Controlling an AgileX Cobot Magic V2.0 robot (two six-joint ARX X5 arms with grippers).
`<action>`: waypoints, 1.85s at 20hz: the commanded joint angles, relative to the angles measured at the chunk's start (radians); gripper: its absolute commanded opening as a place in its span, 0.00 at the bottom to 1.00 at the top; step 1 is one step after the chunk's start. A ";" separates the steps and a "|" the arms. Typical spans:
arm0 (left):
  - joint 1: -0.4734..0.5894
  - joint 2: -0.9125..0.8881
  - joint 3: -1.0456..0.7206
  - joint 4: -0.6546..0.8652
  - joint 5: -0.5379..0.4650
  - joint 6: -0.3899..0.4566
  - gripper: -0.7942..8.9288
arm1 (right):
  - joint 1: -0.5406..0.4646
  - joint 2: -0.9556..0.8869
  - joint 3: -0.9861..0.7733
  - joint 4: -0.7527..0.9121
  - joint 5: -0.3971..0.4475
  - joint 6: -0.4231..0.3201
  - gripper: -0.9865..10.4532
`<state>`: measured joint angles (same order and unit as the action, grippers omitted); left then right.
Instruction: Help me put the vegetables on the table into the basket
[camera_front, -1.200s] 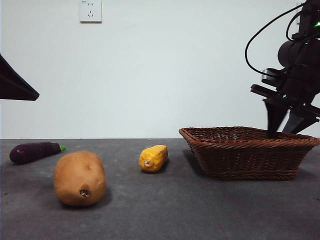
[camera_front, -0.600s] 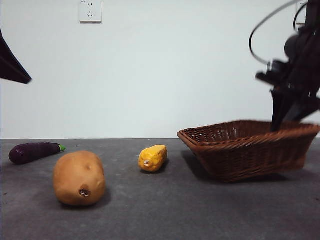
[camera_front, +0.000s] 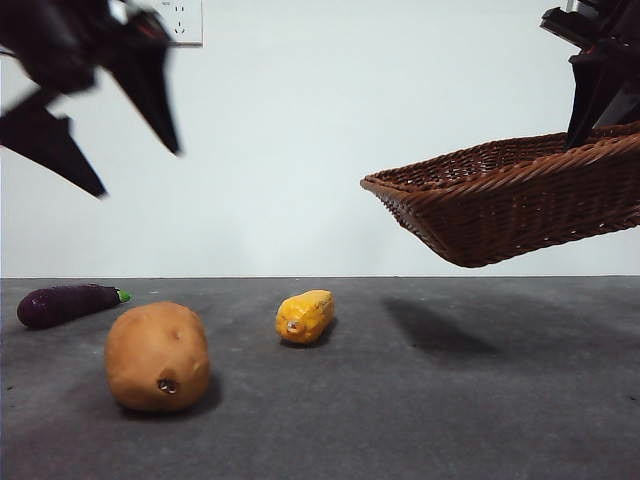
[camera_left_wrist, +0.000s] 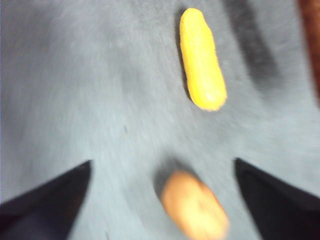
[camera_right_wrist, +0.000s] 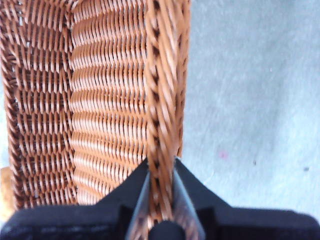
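A: Basket (camera_front: 510, 205)?
B: Woven wicker, airborne and tilted; right gripper (camera_right_wrist: 161, 172) jaws clamped on its braided rim.
A: Vegetables?
B: Smooth potato (camera_front: 157, 356), corn (camera_front: 305, 315), eggplant (camera_front: 65, 303) on the rough desk (camera_front: 400, 420). Left gripper (camera_left_wrist: 162, 200) jaws apart above the potato.
A: Risk?
B: Likely slipping off that one-sided hold.

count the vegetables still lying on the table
3, all on the table, none in the lifted basket as far as visible: eggplant far left, potato nearest the camera, corn cob mid-table.
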<state>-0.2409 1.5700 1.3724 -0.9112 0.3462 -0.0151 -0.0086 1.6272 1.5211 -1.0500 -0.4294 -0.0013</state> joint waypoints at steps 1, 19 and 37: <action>-0.072 0.106 0.053 0.019 -0.041 -0.009 0.64 | -0.001 -0.014 -0.004 -0.011 -0.018 -0.011 0.07; -0.298 0.541 0.293 0.152 -0.190 -0.106 0.64 | -0.194 -0.015 -0.005 -0.103 -0.009 -0.052 0.07; -0.335 0.557 0.294 0.142 -0.241 -0.111 0.07 | -0.194 -0.015 -0.005 -0.130 -0.017 -0.058 0.07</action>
<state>-0.5716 2.1353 1.6703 -0.7696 0.1005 -0.1246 -0.2031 1.6230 1.5211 -1.1820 -0.4278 -0.0525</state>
